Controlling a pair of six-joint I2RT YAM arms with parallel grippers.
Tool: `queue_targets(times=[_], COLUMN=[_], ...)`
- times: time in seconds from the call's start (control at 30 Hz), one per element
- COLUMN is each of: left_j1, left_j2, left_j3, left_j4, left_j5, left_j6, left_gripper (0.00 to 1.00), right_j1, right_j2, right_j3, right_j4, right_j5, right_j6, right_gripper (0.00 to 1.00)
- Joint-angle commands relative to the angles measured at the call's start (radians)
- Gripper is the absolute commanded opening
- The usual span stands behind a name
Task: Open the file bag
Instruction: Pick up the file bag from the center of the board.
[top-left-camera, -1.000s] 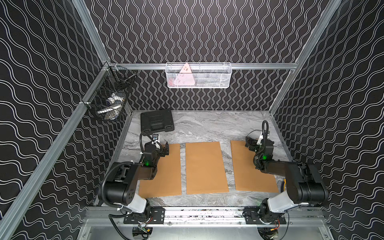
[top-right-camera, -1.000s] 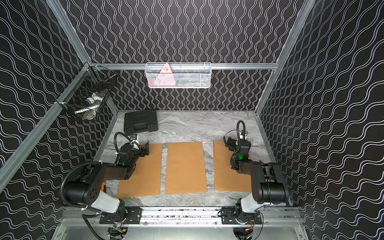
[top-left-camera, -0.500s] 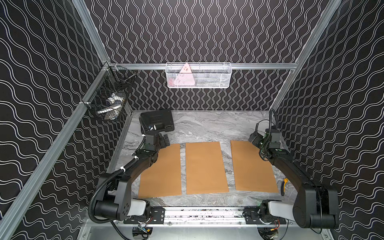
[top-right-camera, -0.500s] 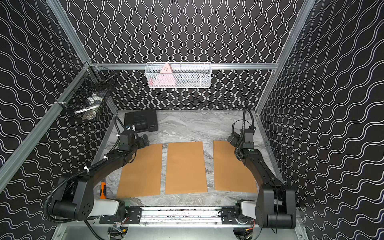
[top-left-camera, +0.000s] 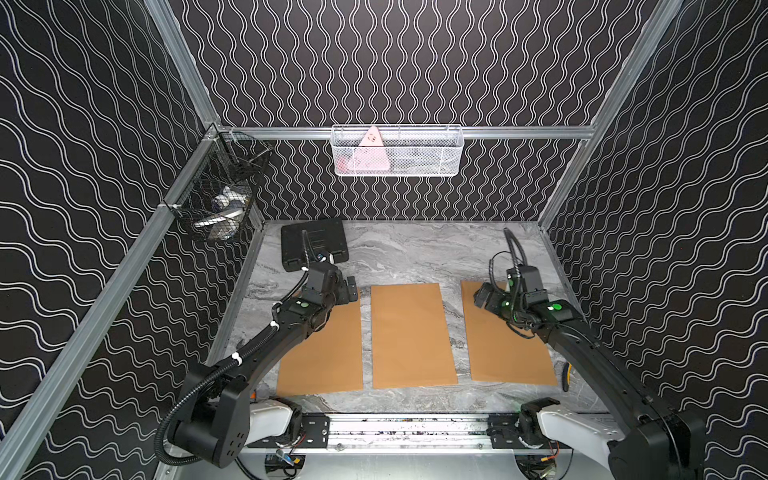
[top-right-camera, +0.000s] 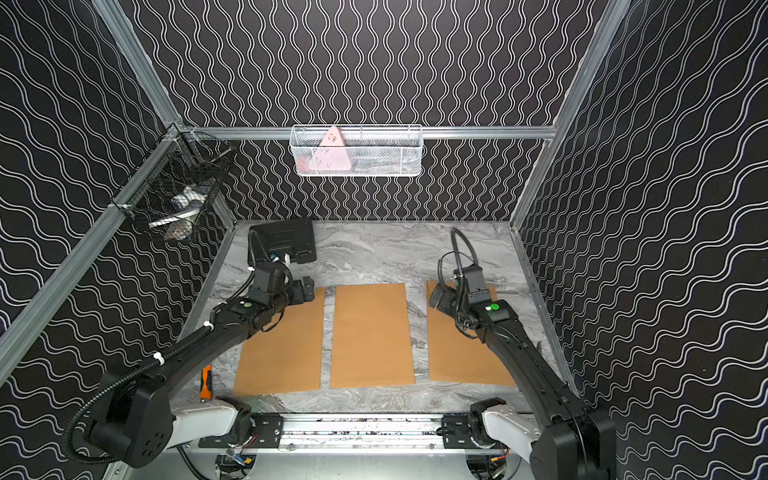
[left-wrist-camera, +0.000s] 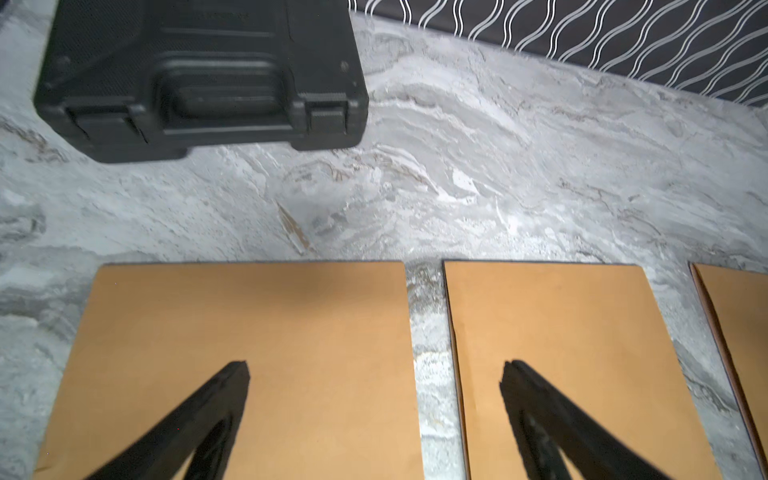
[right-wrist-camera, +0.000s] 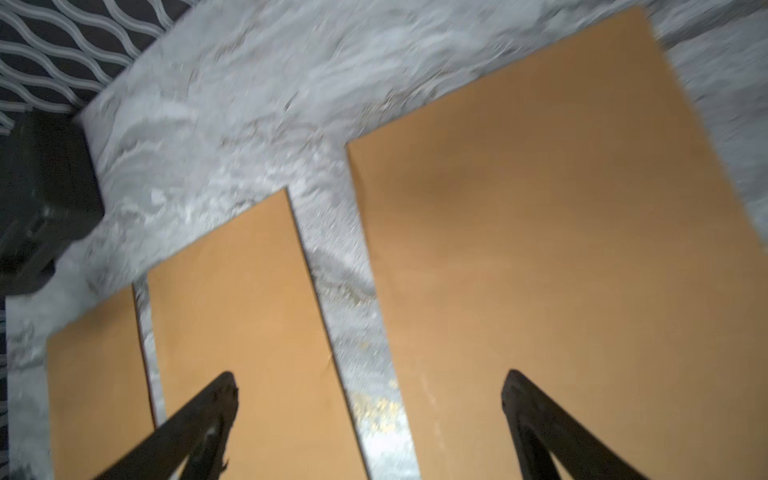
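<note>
Dark booth round a marble table

Three walls (top-left-camera: 395, 62) of black with white wavy lines close round a grey marbled table (top-left-camera: 415, 249), with silver metal rails (top-left-camera: 519, 133) at the corners and along the walls. A white mesh basket (top-left-camera: 436, 166) hangs on the back rail, and a black wire basket (top-left-camera: 195, 195) hangs on the left one. The light is even and soft.
</note>
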Motion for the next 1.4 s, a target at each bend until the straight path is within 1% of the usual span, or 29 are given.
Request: queue_targets(times=[0.0, 0.23, 0.37, 0.53, 0.7, 0.8, 0.93, 1.0, 1.07, 1.23, 1.3, 1.37], left_j1=[-0.016, -0.049, -0.072, -0.108, -0.117, -0.121, -0.121, -0.121, -0.121, -0.121, -0.122, -0.122], left_j2=[0.007, 0.064, 0.104, 0.177, 0.288, 0.352, 0.444, 0.485, 0.521, 0.579, 0.594, 0.606], left_j3=[0.005, 0.015, 0.033, 0.072, 0.135, 0.174, 0.239, 0.272, 0.299, 0.340, 0.349, 0.350], left_j4=[-0.037, -0.037, -0.026, 0.006, 0.032, 0.049, 0.061, 0.058, 0.056, 0.047, 0.044, 0.049], left_j5=[0.059, 0.114, 0.140, 0.149, 0.167, 0.173, 0.181, 0.186, 0.189, 0.189, 0.192, 0.193], left_j6=[-0.029, -0.045, -0.046, -0.052, -0.057, -0.056, -0.048, -0.043, -0.043, -0.045, -0.048, -0.051], left_gripper=[0.99, 0.99, 0.99, 0.99, 0.92, 0.83, 0.70, 0.60, 0.48, 0.26, 0.19, 0.15], right_j1=[0.072, 0.231, 0.326, 0.410, 0.488, 0.529, 0.574, 0.593, 0.614, 0.648, 0.657, 0.667], right_j2=[-0.013, -0.055, -0.060, -0.059, -0.105, -0.117, -0.112, -0.107, -0.100, -0.094, -0.099, -0.109], right_j3=[0.005, -0.050, -0.074, -0.116, -0.173, -0.192, -0.210, -0.216, -0.218, -0.234, -0.245, -0.258], right_j4=[-0.098, -0.095, -0.097, -0.105, -0.090, -0.090, -0.076, -0.068, -0.067, -0.056, -0.058, -0.055], right_j5=[0.039, -0.030, -0.014, 0.015, 0.026, 0.048, 0.061, 0.067, 0.074, 0.073, 0.072, 0.072], right_j6=[0.102, 0.242, 0.314, 0.407, 0.519, 0.567, 0.611, 0.630, 0.650, 0.696, 0.718, 0.739], right_gripper=[1.00, 1.00, 1.00, 1.00, 1.00, 1.00, 0.96, 0.95, 0.94, 0.93, 0.93, 0.93])
